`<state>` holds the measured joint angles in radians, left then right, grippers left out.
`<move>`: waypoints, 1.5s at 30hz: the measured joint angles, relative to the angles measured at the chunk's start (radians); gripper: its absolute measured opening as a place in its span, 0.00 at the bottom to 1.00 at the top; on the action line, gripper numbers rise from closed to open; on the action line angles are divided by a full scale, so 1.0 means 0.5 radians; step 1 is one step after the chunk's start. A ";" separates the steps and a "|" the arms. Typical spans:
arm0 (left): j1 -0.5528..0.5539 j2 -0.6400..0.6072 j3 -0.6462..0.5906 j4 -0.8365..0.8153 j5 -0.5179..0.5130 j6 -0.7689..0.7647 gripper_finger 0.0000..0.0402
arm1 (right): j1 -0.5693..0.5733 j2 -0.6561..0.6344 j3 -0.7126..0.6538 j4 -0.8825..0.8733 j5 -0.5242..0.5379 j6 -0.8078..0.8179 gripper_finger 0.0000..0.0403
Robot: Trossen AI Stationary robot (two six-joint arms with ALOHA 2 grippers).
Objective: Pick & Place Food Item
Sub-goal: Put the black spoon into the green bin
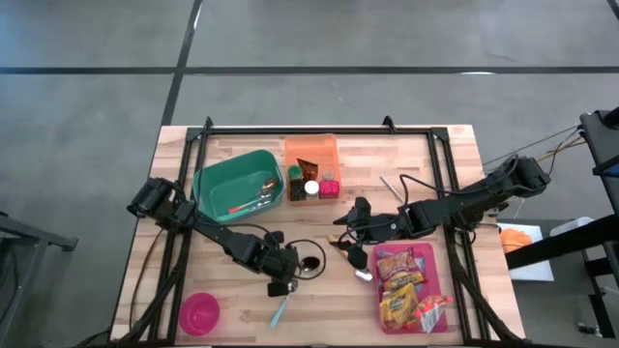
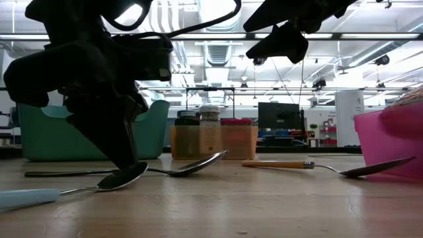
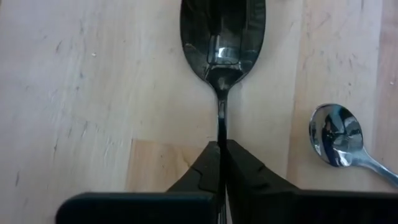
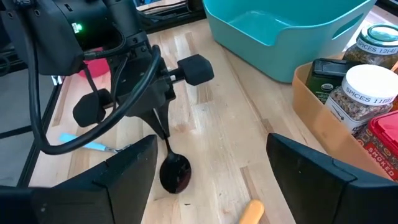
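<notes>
Left gripper (image 3: 221,163) fingers pinched on dark metal spoon (image 3: 222,37) handle at frame bottom-centre, right gripper (image 4: 211,171) fingers wide above pale wooden worktop (image 3: 81,93)

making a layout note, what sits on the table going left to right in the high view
pink bowl → green bin → left gripper, shut on the dark spoon → orange spice box → right gripper, open → pink snack tray

Left end effector (image 1: 290,274) low over the surface (image 1: 242,145), dark spoon (image 1: 309,262) between its fingers, pink bowl (image 1: 199,312) well off.
</notes>
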<state>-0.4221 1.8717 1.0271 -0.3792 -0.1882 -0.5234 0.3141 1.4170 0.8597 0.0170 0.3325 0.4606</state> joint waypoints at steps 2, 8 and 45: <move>-0.002 0.000 0.000 -0.004 -0.027 -0.020 0.01 | 0.000 0.000 0.000 0.000 0.000 0.000 0.74; -0.001 -0.007 0.010 -0.031 -0.045 -0.019 0.00 | 0.005 0.000 0.000 -0.006 0.000 0.000 0.74; 0.820 -1.204 0.142 -1.704 -0.407 0.093 0.00 | 0.005 0.001 0.001 -0.008 0.002 0.000 0.74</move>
<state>-0.0120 1.2697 1.0983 -1.2312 -0.3918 -0.4768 0.3164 1.4174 0.8600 0.0128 0.3332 0.4606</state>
